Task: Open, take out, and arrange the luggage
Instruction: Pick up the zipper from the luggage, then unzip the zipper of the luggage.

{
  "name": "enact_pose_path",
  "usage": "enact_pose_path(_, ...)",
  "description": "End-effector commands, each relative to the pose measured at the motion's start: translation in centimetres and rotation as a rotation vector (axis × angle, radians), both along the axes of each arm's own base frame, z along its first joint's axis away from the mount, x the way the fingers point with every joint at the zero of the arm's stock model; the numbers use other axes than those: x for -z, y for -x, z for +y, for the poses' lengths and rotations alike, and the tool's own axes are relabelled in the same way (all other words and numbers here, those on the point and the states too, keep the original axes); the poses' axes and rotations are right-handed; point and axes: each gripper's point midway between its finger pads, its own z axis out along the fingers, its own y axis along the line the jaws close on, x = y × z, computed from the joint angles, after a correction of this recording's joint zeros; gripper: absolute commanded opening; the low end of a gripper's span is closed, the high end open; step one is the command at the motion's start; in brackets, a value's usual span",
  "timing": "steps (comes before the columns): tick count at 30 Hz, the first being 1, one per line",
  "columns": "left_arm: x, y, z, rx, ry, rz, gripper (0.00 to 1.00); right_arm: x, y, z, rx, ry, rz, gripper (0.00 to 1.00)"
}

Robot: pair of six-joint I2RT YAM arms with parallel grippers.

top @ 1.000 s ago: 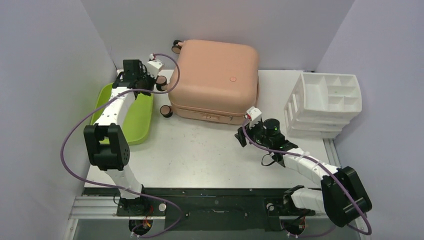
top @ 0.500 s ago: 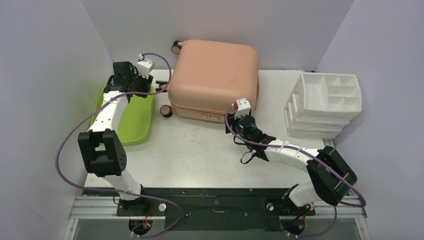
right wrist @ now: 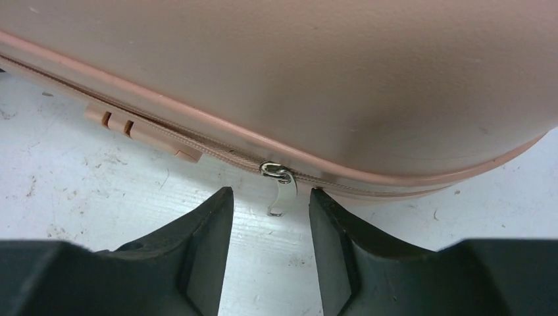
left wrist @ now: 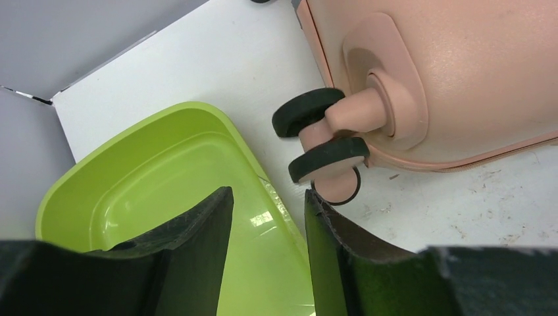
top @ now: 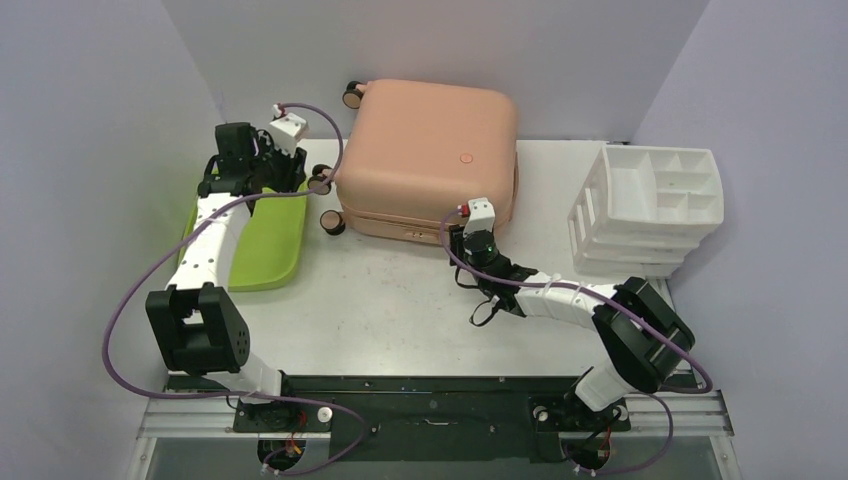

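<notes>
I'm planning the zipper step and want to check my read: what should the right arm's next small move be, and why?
Probably ease the right gripper forward a touch and close on the zipper pull. The luggage looks zipped shut, the silver pull hangs at its seam in line with the gap between the open jaws, and neither jaw appears to touch it yet.

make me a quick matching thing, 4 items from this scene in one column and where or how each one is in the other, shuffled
Column one:
1. luggage
2. green tub
3. white organizer
4. zipper pull

Column two:
a. far right, stacked
b. silver, dangling
c. back centre, closed
d. far left

Pairs: 1-c, 2-d, 3-a, 4-b
</notes>
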Motion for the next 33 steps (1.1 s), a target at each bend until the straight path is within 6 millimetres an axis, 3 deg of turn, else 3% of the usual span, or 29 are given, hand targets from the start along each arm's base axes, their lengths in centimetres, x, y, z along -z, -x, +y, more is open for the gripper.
enact_pose_path(1,-2.4,0.3,-1.3,0.039,0.035,-0.071,0.41,-1.2,-1.3,-0.6,0.058,-0.05,-0.025,0.42)
enact_pose_path(4,-2.6,0.4,-1.7,0.049,0.041,-0.073,0.41,-1.0,-1.7,-0.9,0.059,-0.057,-0.027,0.37)
enact_pose_path(5,-2.7,0.5,-1.8,0.051,0.041,-0.076,0.41,-0.8,-1.6,-0.7,0.046,-0.064,-0.021,0.29)
enact_pose_path(7,-2.8,0.7,-2.1,0.056,0.041,-0.077,0.41,-0.7,-1.7,-0.6,0.035,-0.079,-0.015,0.23)
enact_pose_path(12,-3.0,0.9,-2.4,0.066,0.042,-0.081,0.41,-0.7,-1.9,-0.7,0.027,-0.086,-0.017,0.22)
enact_pose_path(17,-3.2,1.2,-2.7,0.076,0.043,-0.085,0.41,-0.8,-1.9,-1.5,0.038,-0.077,-0.013,0.11)
enact_pose_path(33,-3.7,2.5,-3.2,0.104,0.037,-0.098,0.42,-2.2,-1.3,-7.5,0.078,0.016,-0.015,0.07)
